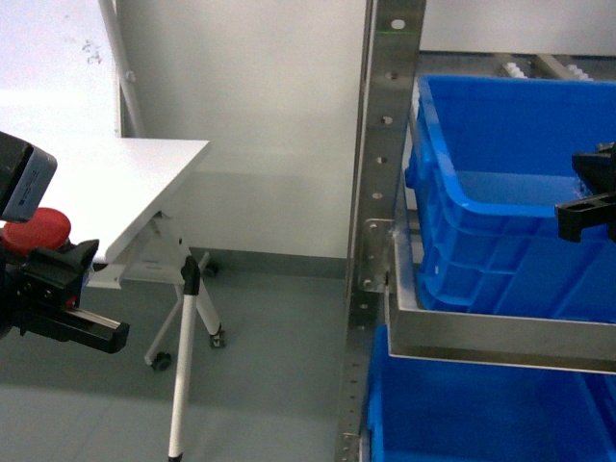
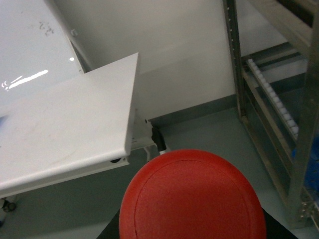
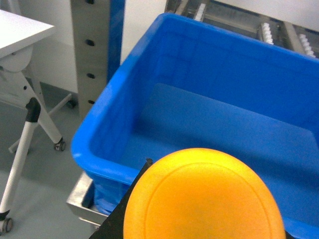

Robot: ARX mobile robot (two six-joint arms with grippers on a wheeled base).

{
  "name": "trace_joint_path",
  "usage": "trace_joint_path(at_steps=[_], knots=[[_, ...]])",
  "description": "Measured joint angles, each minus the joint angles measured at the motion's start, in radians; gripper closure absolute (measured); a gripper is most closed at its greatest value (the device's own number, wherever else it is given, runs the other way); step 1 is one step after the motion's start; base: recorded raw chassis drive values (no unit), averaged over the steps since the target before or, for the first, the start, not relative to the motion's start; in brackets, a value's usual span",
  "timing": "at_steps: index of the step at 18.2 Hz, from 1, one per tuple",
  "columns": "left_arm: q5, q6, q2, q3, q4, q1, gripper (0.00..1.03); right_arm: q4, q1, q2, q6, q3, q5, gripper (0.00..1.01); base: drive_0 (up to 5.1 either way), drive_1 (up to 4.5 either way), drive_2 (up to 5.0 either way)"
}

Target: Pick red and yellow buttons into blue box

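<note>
The left claw [image 1: 58, 279] grips the red button [image 2: 192, 196] beside the worktop's [image 2: 65, 129] corner; the right claw [image 1: 592, 197] holds the yellow button [image 3: 204, 196] above the blue box's [image 3: 104, 119] near rim.

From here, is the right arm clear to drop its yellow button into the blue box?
Probably yes: the yellow button hangs at the blue box's near rim, its open, bare interior just ahead with nothing between.

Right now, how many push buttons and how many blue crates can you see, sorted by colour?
Red domed push button: 1, in the left gripper
Yellow domed push button: 1, in the right gripper
Blue plastic crates: 2, upper and lower on the metal rack
Total: 4
</note>
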Motion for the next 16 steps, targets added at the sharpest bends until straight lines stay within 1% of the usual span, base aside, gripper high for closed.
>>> trace_joint_path(at_steps=[16], knots=[[0.000, 0.000, 0.000, 0.000, 0.006, -0.003, 0.79, 0.002, 0.000, 0.000, 0.000, 0.000, -0.001, 0.75, 4.8, -3.24, -1.4]])
